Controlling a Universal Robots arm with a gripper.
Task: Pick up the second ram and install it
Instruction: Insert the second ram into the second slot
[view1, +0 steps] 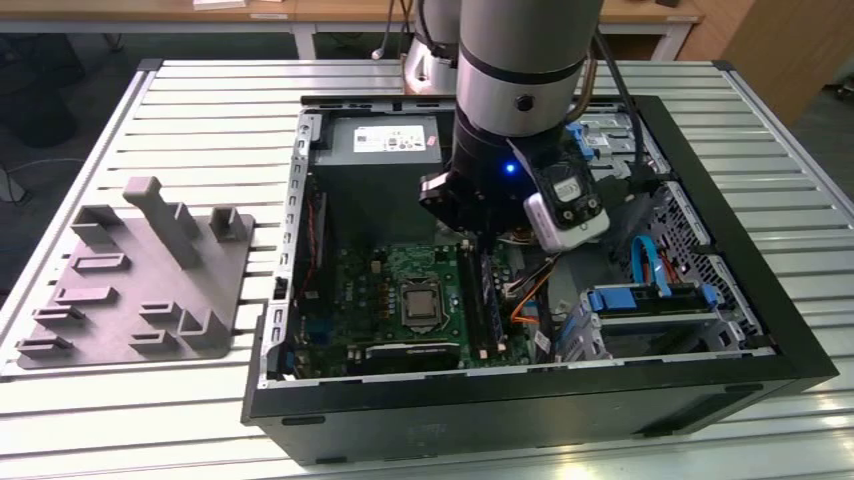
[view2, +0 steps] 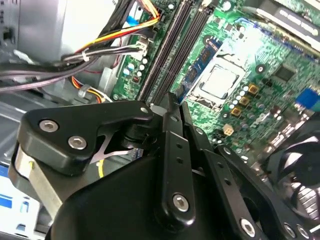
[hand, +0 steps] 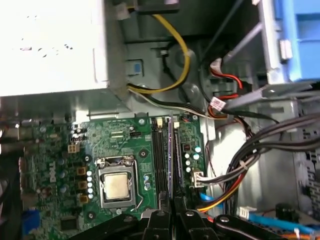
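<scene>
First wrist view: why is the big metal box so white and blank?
In the first wrist view, light bounces off the silver box and washes it out; in the second wrist view, the metal processor cover glares bright too; in the exterior view, the light is even, with a small blue lamp glowing on the arm.

Motherboard (hand: 120, 137) green; case (view1: 534, 410) black; fixture tray (view1: 227, 270) grey; drive bay (view1: 641, 297) blue; ram (hand: 171, 155) blue with black chips.

Robotics lab: slatted aluminium bench (view1: 200, 110), open computer case (view1: 534, 405), grey fixture tray (view1: 147, 295).
</scene>
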